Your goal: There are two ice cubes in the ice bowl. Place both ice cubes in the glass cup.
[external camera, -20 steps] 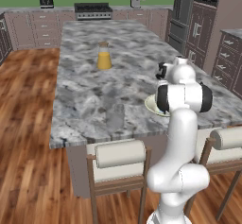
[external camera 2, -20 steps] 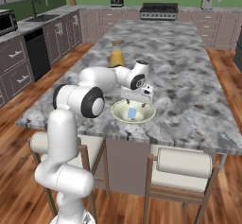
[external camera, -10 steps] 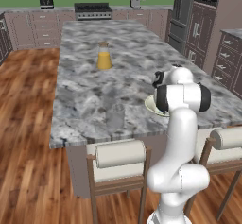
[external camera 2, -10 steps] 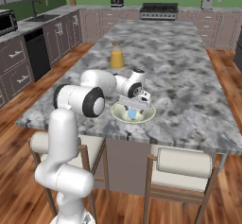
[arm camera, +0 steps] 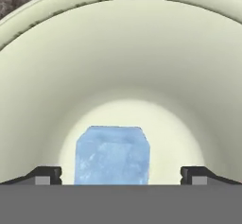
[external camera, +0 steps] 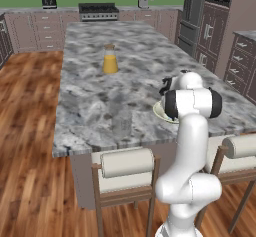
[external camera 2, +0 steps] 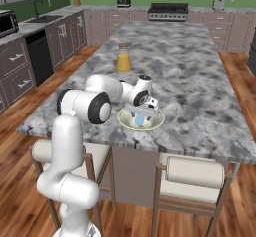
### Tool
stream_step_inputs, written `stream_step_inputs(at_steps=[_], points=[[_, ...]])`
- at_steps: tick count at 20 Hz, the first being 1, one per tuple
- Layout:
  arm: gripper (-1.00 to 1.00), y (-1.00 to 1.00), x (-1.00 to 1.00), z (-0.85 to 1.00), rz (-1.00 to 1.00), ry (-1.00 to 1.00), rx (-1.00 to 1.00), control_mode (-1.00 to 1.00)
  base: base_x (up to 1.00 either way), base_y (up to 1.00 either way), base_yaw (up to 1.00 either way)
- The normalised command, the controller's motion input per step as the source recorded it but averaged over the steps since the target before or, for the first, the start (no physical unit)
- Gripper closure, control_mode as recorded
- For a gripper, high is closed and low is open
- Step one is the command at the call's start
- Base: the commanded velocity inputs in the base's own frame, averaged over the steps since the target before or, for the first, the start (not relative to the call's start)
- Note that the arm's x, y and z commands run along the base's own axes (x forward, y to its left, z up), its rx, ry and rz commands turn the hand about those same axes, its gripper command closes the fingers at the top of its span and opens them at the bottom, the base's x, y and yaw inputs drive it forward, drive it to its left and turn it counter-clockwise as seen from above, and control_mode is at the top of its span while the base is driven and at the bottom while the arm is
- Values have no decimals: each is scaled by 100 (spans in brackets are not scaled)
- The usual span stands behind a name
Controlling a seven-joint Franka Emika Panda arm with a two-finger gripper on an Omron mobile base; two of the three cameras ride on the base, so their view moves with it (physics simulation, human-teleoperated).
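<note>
Resting on the grey-veined polished marble island top (external camera 2: 200, 81), the shallow round pale cream-green bowl (external camera 2: 156, 122) has a smooth matt wall curving up to a thin rounded rim. In the hand view, one light-blue translucent ice cube (arm camera: 112, 155), frosted inside and with bevelled corners, lies on the flat floor of the bowl at 6 o'clock from the bowl centre. The second cube cannot be told apart in any view.

The bowl sits close to the near edge of the island, which runs along 6 o'clock of it in the right base view, above two cream-cushioned wooden stools (external camera 2: 194, 173). The small clear colourless glass tumbler (external camera: 121, 122), faint against the marble, stands upright at 9 o'clock from the bowl in the left base view, well apart from it, with bare marble between. A lidded jar of orange liquid (external camera: 110, 60) stands farther off at 11 o'clock, toward the island's middle.

The two-finger gripper (arm camera: 121, 173) is lowered into the bowl with its jaws spread fully wide. Its dark fingertips (arm camera: 45, 175) stand on either side of the cube, each separated from it by a gap; nothing is gripped. The white arm (external camera 2: 80, 106) reaches across the near edge of the island.
</note>
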Motion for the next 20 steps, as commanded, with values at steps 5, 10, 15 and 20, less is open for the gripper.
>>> stream_step_inputs(at_steps=[5,10,15,20], points=[[-100,22,-1,-20,0,0,0,-100,0,0,0],[-100,2,0,-22,0,0,0,-100,0,0,0],[100,0,-1,5,0,-1,0,-100,0,0,0],[100,13,-32,86,-3,-6,1,-100,0,0,0]])
